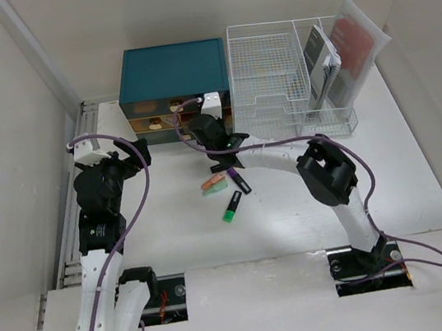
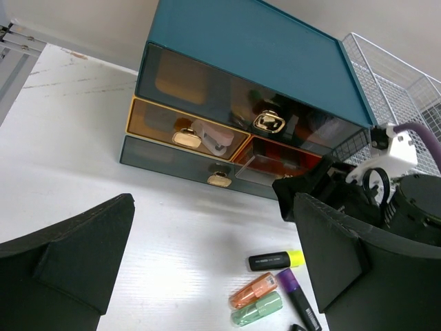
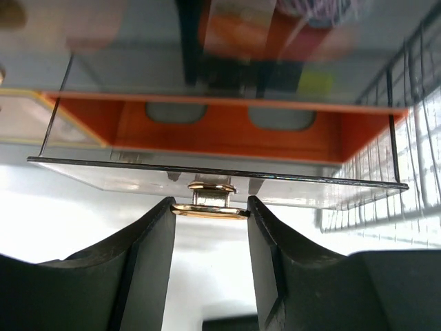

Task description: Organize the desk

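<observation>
The right claw [image 3: 210, 205] is hard up against the front of the teal drawer box [image 1: 172, 69]. Its two black fingers [image 3: 148, 265] are pressed in on the gold ring handle [image 3: 209, 211] of the orange drawer [image 3: 227, 127], one pad on each end of the ring: a firm pinch. In the left wrist view that drawer stands a little way out of the box.

Just to this claw's right is the white wire rack [image 1: 269, 67], close against the box; touching or not, I cannot tell.

The left claw [image 2: 212, 207] is spread wide, gripping nothing, and hangs over the desk [image 1: 422, 177] facing the drawer fronts. Ahead of it and toward its right finger lies a small cluster on the desk: a black marker with a yellow cap [image 2: 275, 261], an orange highlighter [image 2: 252, 290] and a pale green highlighter [image 2: 256, 308] side by side, with a purple marker [image 2: 298, 300] just beside them.

The desk spreads white beneath both claws, carrying the box and the rack along the side farthest from the arms' bases.
</observation>
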Tool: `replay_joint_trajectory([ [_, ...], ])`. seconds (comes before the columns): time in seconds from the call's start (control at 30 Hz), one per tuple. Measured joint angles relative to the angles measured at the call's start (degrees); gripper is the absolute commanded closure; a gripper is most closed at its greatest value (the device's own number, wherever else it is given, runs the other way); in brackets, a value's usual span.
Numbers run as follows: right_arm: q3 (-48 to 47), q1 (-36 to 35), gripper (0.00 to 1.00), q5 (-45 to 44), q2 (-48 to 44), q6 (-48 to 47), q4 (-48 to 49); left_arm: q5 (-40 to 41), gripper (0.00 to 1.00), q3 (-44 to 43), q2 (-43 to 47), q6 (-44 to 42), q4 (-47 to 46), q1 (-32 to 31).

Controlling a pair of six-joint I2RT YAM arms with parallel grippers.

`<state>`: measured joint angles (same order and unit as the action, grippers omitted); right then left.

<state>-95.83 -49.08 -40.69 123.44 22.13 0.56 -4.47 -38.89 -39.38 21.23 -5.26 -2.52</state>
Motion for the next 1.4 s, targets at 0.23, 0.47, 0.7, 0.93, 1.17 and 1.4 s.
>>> replay_joint_trajectory([
  [0.23,5.4,-0.8,0.88,2.1,-3.8,1.3,1.2,0.0,0.00,0.0,0.0,0.0,0.1,0.0],
  [0.47,10.1,-1.7,0.88,4.8,-7.6,2.3,1.5,0.0,0.00,0.0,0.3,0.0,0.4,0.0],
  [0.7,12.4,-2.8,0.88,5.0,-9.5,2.5,1.1,0.0,0.00,0.0,0.5,0.0,0.5,0.0],
  [0.93,13.1,-2.8,0.70,5.6,-10.3,3.0,0.9,0.0,0.00,0.0,1.0,-0.1,0.5,0.0],
  [1.17,13.7,-2.8,0.33,6.5,-10.6,3.1,-0.5,0.0,0.00,0.0,1.4,-0.2,0.5,0.0],
  [1.4,15.2,-2.8,0.17,7.1,-10.6,3.3,-4.0,0.0,0.00,0.0,1.8,-0.2,0.6,0.0],
])
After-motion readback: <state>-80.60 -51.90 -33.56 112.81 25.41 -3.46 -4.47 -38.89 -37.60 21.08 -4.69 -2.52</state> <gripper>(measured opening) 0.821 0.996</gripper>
